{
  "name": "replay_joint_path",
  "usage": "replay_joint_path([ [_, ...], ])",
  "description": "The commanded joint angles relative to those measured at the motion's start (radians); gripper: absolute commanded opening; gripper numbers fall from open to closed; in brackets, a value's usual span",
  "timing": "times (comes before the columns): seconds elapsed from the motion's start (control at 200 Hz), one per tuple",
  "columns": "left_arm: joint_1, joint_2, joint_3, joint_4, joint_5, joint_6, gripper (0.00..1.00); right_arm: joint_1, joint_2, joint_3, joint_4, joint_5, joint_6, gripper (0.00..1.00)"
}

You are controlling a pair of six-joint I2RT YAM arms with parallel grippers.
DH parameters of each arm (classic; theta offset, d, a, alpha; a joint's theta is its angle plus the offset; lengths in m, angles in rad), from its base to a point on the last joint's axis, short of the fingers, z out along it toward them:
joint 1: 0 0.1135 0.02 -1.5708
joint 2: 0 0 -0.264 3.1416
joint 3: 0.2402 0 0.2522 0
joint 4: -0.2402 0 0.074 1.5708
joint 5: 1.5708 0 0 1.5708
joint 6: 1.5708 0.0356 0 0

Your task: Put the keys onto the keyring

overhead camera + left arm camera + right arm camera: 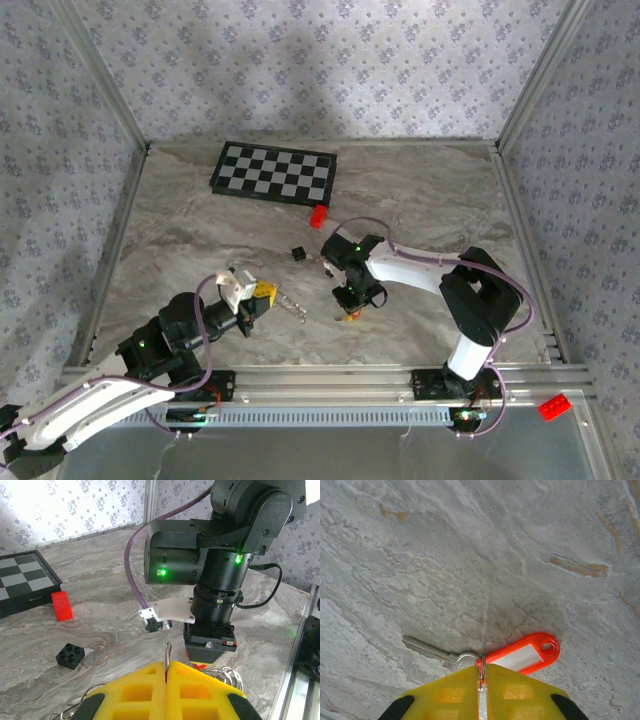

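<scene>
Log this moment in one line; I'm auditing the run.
left end effector: shut on keyring | right end effector: shut on keys | keys not yet on keyring

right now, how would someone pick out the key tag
From the checkerboard at the far side of the table, come nearer to the right gripper. At its tip lies the key tag, a flat red oblong with a pale middle beside a silver key, unlike the solid red block by the board.

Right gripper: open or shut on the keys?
Shut. The right gripper has its yellow fingers together, pinching the small metal ring of the keys.
</scene>
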Motion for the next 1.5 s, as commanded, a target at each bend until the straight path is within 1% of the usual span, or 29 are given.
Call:
replay_joint_path([
  [0.0, 0.003, -0.006, -0.008, 0.067, -0.001, 0.017, 0.0, 0.003, -0.006, -0.009, -0.022, -0.012, -0.008, 0.1],
  [0.225, 0.004, -0.005, -0.009, 0.067, -0.001, 0.017, 0.0, 0.008, -0.036, -0.038, -0.013, -0.009, 0.012, 0.08],
  [0.465, 0.003, -0.005, -0.01, 0.07, -0.001, 0.017, 0.0, 0.028, -0.12, -0.121, 0.044, 0.007, 0.08, 0.06],
  [0.695, 0.003, -0.003, -0.01, 0.076, 0.002, 0.018, 0.0, 0.04, -0.238, -0.233, 0.151, 0.004, 0.163, 0.03],
  [0.805, 0.003, -0.006, -0.009, 0.073, 0.002, 0.017, 0.0, 0.049, -0.301, -0.29, 0.188, 0.037, 0.207, 0.02],
  [0.895, 0.003, -0.01, -0.01, 0.072, 0.001, 0.015, 0.0, 0.06, -0.361, -0.358, 0.269, 0.064, 0.257, 0.01],
  [0.97, 0.003, -0.011, -0.009, 0.073, -0.002, 0.015, 0.0, 0.062, -0.409, -0.415, 0.312, 0.062, 0.297, 0.02],
  [1.034, 0.003, -0.008, -0.008, 0.075, 0.002, 0.015, 0.0, 0.063, -0.438, -0.44, 0.319, 0.055, 0.315, 0.04],
  [1.054, 0.003, -0.007, -0.008, 0.075, 0.003, 0.016, 0.0, 0.064, -0.448, -0.442, 0.314, 0.052, 0.316, 0.07],
  [1.154, 0.003, 0.001, -0.007, 0.082, 0.007, 0.015, 0.0, 0.074, -0.486, -0.408, 0.264, 0.054, 0.314, 0.23],
  [1.224, 0.004, 0.003, -0.009, 0.085, 0.011, 0.012, 0.0, 0.072, -0.483, -0.358, 0.205, 0.05, 0.298, 0.36],
  [1.274, 0.004, 0.001, -0.011, 0.087, 0.012, 0.009, 0.0, 0.066, -0.465, -0.323, 0.14, 0.012, 0.283, 0.42],
  [1.309, 0.003, 0.0, -0.011, 0.087, 0.015, 0.006, 0.0, 0.052, -0.446, -0.297, 0.108, -0.008, 0.254, 0.44],
  [1.374, 0.003, -0.008, -0.009, 0.077, 0.019, 0.004, 0.0, 0.022, -0.395, -0.242, 0.04, -0.041, 0.224, 0.45],
  [1.494, 0.003, -0.029, -0.01, 0.068, 0.025, -0.003, 0.0, -0.005, -0.276, -0.126, -0.11, -0.092, 0.132, 0.42],
])
